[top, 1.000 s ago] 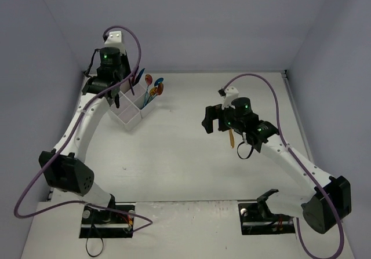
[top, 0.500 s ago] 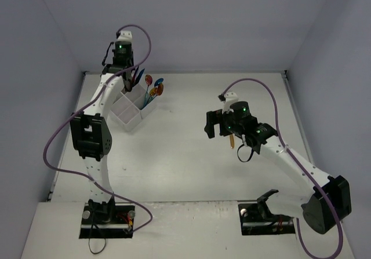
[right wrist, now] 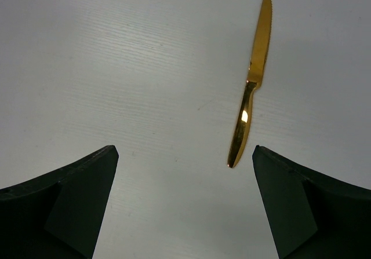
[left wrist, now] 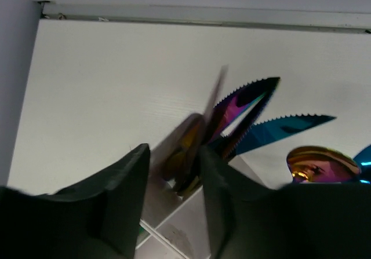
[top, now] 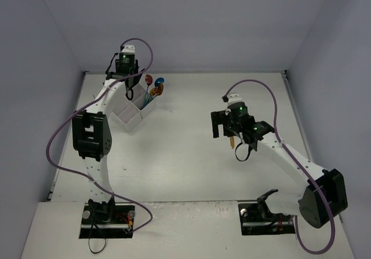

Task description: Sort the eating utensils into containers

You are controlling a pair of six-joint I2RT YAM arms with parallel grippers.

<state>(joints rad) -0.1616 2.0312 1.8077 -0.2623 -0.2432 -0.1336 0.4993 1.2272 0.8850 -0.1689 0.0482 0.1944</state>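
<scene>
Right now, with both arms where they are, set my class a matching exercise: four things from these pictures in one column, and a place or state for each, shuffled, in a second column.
Things
1. gold knife
2. blue serrated knife
3. right gripper
4. white box

Places or states
a. open, holding nothing
b. sits at the far left of the table
c. lies flat on the bare table
d. stands up out of the white box

Pairs: 1-c, 2-d, 3-a, 4-b
</scene>
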